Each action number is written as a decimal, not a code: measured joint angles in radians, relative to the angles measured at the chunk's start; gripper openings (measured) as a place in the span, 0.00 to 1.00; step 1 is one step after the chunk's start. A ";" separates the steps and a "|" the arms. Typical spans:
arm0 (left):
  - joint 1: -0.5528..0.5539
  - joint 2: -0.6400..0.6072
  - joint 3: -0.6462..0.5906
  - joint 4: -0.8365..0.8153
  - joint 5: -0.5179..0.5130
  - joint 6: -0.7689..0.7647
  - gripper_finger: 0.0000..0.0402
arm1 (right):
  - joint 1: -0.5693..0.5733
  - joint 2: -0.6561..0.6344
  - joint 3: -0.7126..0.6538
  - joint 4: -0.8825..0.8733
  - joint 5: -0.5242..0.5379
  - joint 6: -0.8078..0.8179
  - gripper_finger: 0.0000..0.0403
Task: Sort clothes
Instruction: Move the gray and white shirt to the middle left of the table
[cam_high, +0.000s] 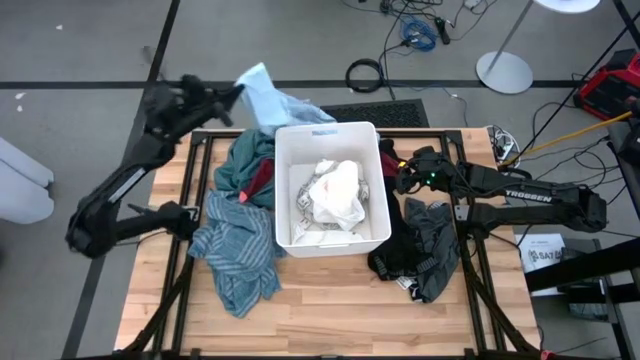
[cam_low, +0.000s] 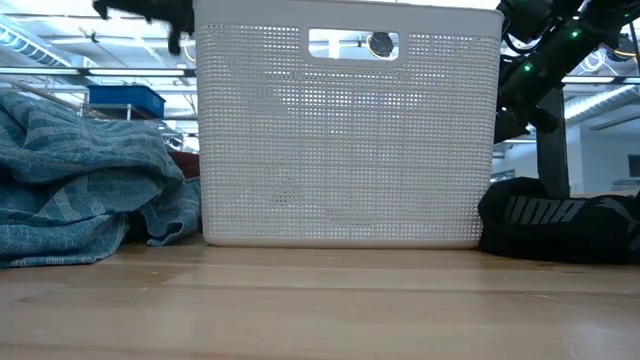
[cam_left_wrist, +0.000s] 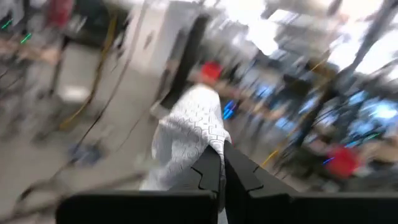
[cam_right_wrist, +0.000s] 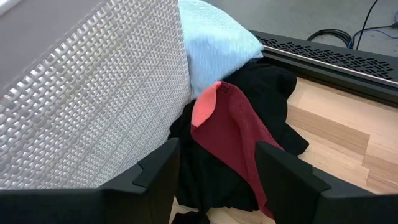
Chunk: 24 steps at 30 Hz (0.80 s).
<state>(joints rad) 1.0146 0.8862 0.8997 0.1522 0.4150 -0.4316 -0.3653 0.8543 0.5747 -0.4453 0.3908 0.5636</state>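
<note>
Wooden table (cam_high: 330, 300) under me holds most clothes unsorted: teal striped heap (cam_high: 235, 255) left, black pile (cam_high: 420, 250) right. White bin (cam_high: 290, 140) has a few pale pieces (started). My left gripper (cam_high: 232, 98) pinches light blue garment (cam_high: 275, 100); right gripper (cam_high: 398, 178) gapes empty.

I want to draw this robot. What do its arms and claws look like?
Both arms are black and jointed. The right arm has white TROSSEN lettering and a small green light. The right gripper has two dark, blocky fingers; the left gripper has dark, notched ones.

Overhead view straight down, low view level across the table, both sharing the white bin (cam_high: 327, 185).
</note>
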 joint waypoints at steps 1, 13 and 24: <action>-0.003 -0.032 0.000 0.024 0.007 -0.025 0.01 | 0.000 0.000 0.000 0.000 0.000 0.000 0.49; -0.009 -0.280 0.000 0.512 0.119 -0.346 0.01 | 0.000 0.000 0.000 0.000 0.000 0.000 0.49; -0.008 -0.359 0.012 0.728 0.111 -0.524 0.01 | 0.000 0.000 0.000 0.039 0.000 -0.049 0.49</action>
<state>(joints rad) 1.0061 0.5274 0.9114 0.8799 0.5256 -0.9553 -0.3649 0.8539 0.5747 -0.4067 0.3908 0.5149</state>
